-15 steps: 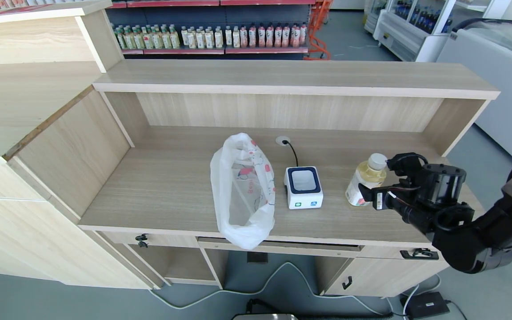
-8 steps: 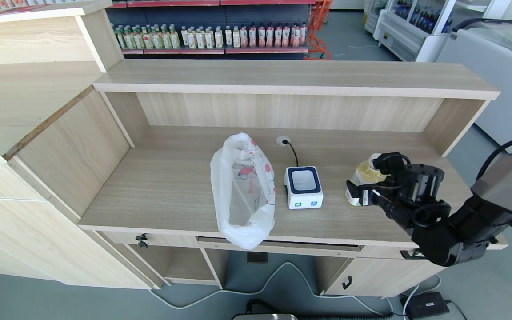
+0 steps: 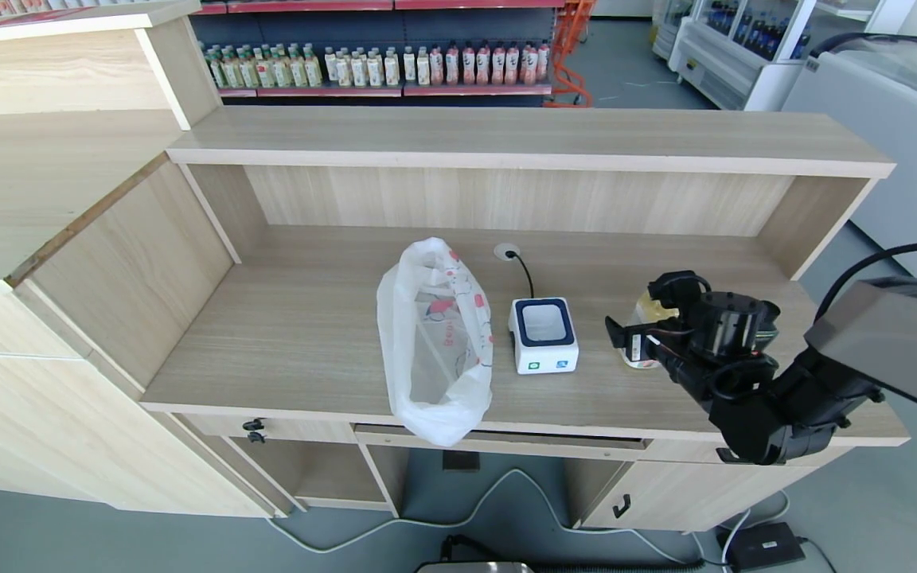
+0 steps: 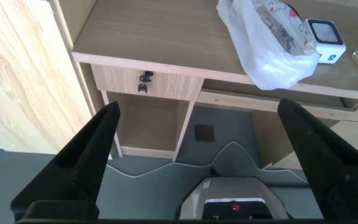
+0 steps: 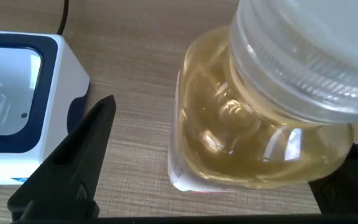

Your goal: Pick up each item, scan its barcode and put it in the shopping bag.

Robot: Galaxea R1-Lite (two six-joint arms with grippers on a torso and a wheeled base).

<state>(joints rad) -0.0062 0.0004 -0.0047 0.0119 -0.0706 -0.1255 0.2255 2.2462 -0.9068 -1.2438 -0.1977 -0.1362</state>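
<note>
Bag: white plastic shopping bag with red print (image 3: 435,342), mouth gaping over wooden counter's (image 3: 299,334) front edge.
Bottle: clear yellow-liquid bottle (image 5: 260,137), upright, cap up, near right edge.
Right pincer (image 3: 640,318): fingers spread, straddling bottle.
Left pincer (image 4: 204,155): spread wide, holding nothing.

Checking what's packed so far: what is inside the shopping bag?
Through the open mouth of the shopping bag, only bare plastic shows, no item. Its far end is hidden under the printed upper layer, so that part cannot be checked.

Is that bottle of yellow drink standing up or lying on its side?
Standing up: the bottle has its base on the counter and its white cap on top.
</note>
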